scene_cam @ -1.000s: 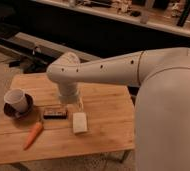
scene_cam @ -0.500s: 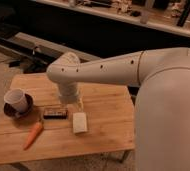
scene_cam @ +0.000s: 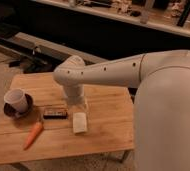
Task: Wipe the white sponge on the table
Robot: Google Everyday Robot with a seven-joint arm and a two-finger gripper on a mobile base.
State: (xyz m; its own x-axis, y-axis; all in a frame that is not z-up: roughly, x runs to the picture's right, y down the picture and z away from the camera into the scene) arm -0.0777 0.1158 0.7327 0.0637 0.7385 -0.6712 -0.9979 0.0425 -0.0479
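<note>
White sponge (scene_cam: 79, 122): an off-white block with rounded corners, lying flat near the middle of the tabletop (scene_cam: 113, 117), its long side running from the far edge towards the near edge. Gripper (scene_cam: 78, 105): directly above the far end of the sponge, pointing down at the light-brown planks; the jaws are released and partly open, and nothing is seen clamped between them. Whether their tips touch the sponge cannot be told. Arm (scene_cam: 105, 74): white, entering from the right, bending at a rounded elbow above the tabletop and dropping straight down to the gripper. Black bar (scene_cam: 54, 114): just left of the sponge, lying crosswise, apart from it. Carrot (scene_cam: 33, 135): nearer the front edge, left of the sponge, lying at a slant with its upper end near the bar. White cup (scene_cam: 16, 100): upright in a dark bowl (scene_cam: 9, 112) at the left end of the tabletop, well apart from the sponge.
</note>
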